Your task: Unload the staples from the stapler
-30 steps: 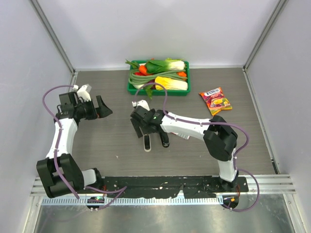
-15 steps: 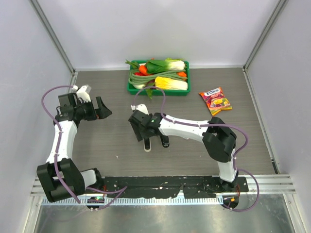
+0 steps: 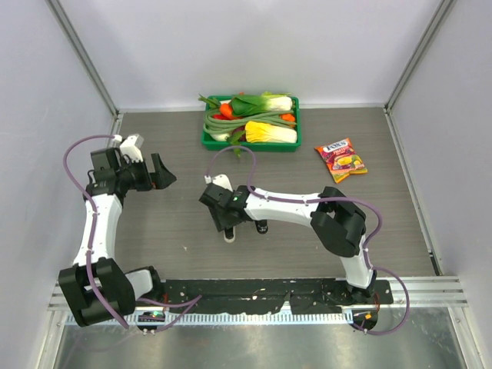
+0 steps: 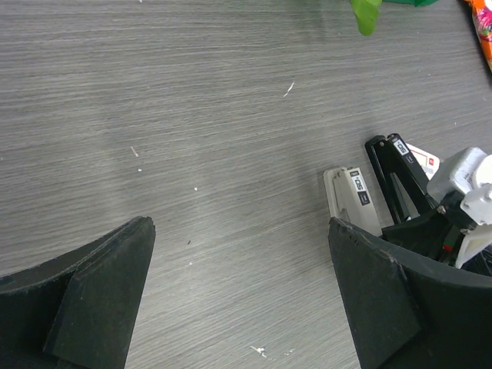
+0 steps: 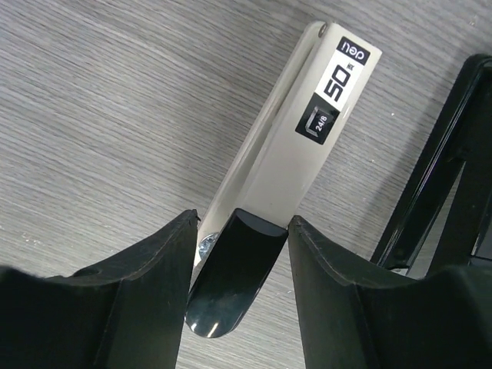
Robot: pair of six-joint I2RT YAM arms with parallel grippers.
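**A:** why's the right gripper [image 5: 241,231] down that low?

**B:** it's closing around the black-capped end of the stapler [image 5: 307,115], mid-frame in the top view. The stapler's lying closed, so I'd guess it's being steadied. No staples showing, probably inside the magazine.

**A:** and the left gripper [image 4: 240,223]?

**B:** fingers wide apart, empty, hovering upper left. The veg tray [image 3: 288,147] and snack packet [image 3: 342,159] sit well apart up top, so nothing's blocking.
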